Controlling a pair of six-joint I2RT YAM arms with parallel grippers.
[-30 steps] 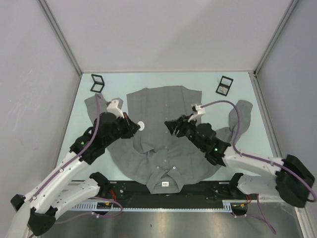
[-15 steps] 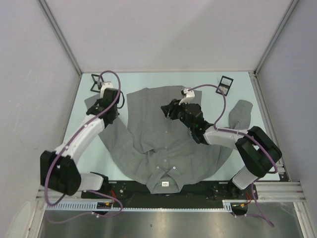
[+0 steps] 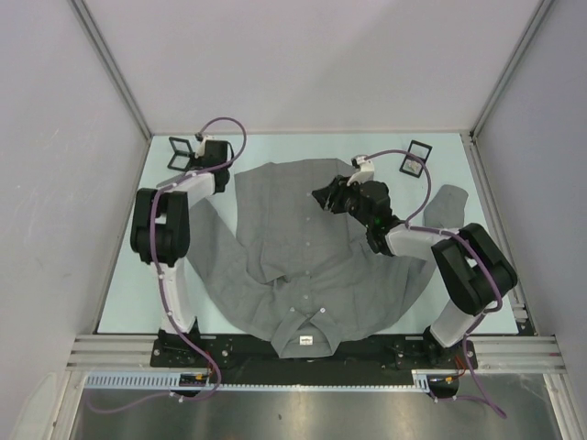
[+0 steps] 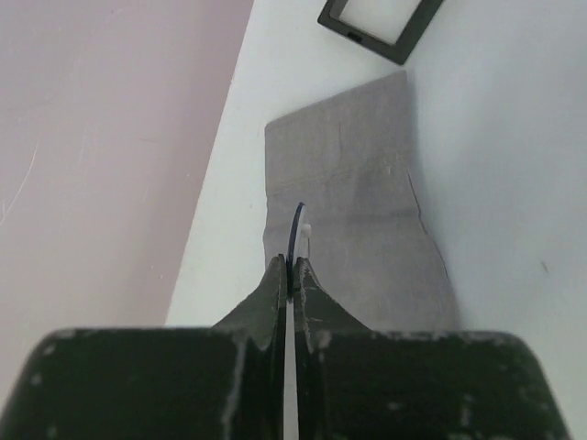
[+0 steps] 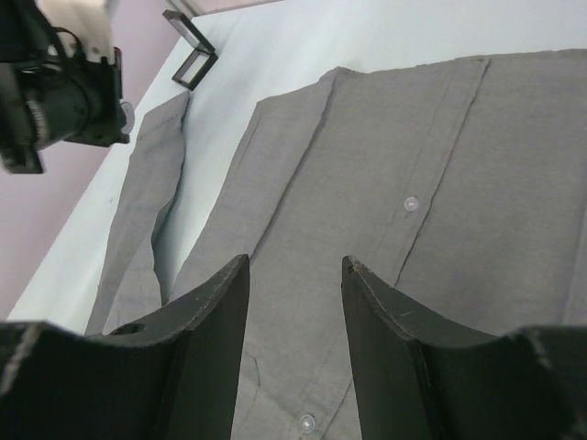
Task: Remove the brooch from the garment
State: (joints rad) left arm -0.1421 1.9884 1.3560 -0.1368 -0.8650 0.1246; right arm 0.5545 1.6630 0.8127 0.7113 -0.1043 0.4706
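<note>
The garment (image 3: 303, 261) is a grey button-up shirt spread flat on the table, collar toward the arms. My left gripper (image 3: 198, 163) is at the far left, above the shirt's left sleeve (image 4: 358, 183). It is shut (image 4: 289, 266) on the brooch (image 4: 297, 229), a thin disc seen edge-on that sticks out past the fingertips, clear of the cloth. My right gripper (image 3: 323, 197) hovers open over the far right part of the shirt front (image 5: 385, 137). Nothing lies between its fingers (image 5: 295, 260).
A black square frame (image 3: 181, 153) lies at the far left corner, just beyond the sleeve end (image 4: 381, 23). A second one (image 3: 418, 158) sits at the far right. Grey walls close in the table on three sides. The left arm's wrist (image 5: 64, 82) shows in the right wrist view.
The left gripper has swung from the shirt's chest to the far left corner, carrying the brooch off the cloth. The right gripper has moved farther up the shirt, still open.
</note>
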